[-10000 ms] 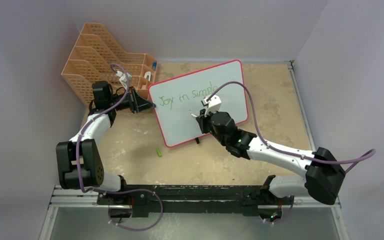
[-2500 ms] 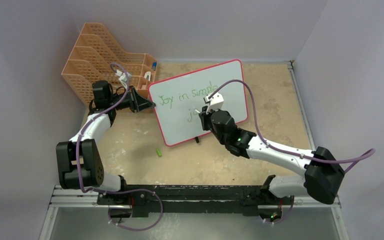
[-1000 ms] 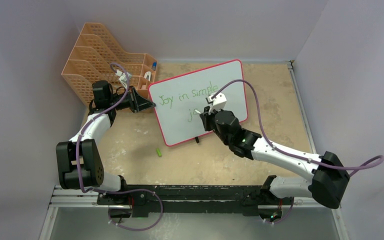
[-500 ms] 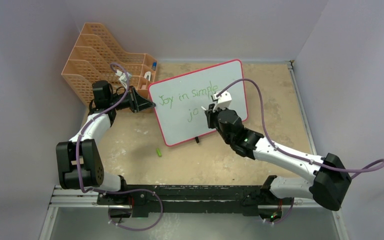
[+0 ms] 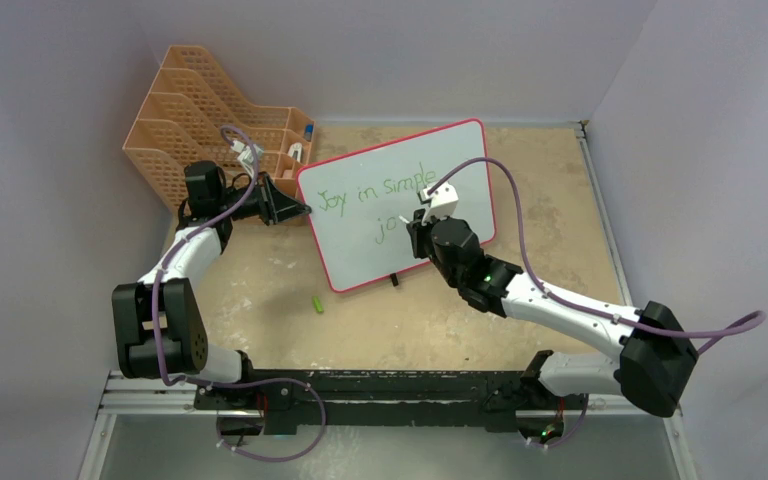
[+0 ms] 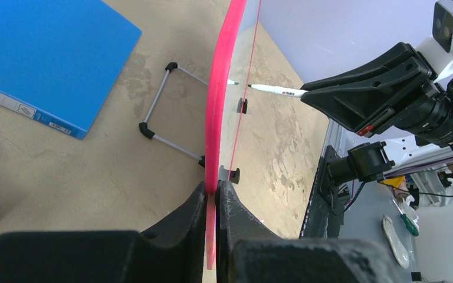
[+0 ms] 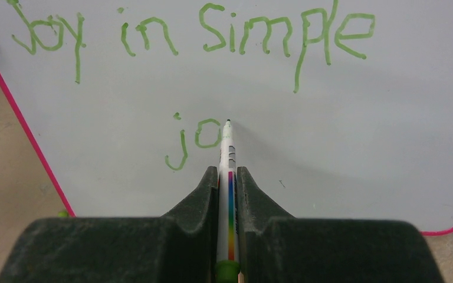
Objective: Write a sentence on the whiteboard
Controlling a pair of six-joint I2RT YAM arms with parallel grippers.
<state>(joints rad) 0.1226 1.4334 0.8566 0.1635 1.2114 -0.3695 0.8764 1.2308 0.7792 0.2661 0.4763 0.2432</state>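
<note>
The whiteboard [image 5: 360, 245] stands tilted on the table, white with a pink-red frame. The sentence [image 7: 212, 32] reads "Joy in simple" in green, with "jo" [image 7: 193, 141] below it. My right gripper [image 7: 228, 172] is shut on a white marker [image 7: 229, 177] with a rainbow stripe; its tip is a little off the board just right of the "o". In the top view the right gripper [image 5: 418, 225] is at the board's middle. My left gripper [image 6: 213, 191] is shut on the whiteboard's pink edge [image 6: 218, 118]; in the top view the left gripper [image 5: 295, 208] is at the board's left edge.
An orange mesh desk organiser [image 5: 200, 110] stands at the back left. A small green marker cap [image 5: 316, 304] lies on the table in front of the board. A blue folder [image 6: 41, 53] lies behind the board, next to its wire stand [image 6: 165, 112].
Over ten seconds the second line began: "j", then "o" appeared. The right gripper moved a little right along the board with the marker. The left arm has not moved.
</note>
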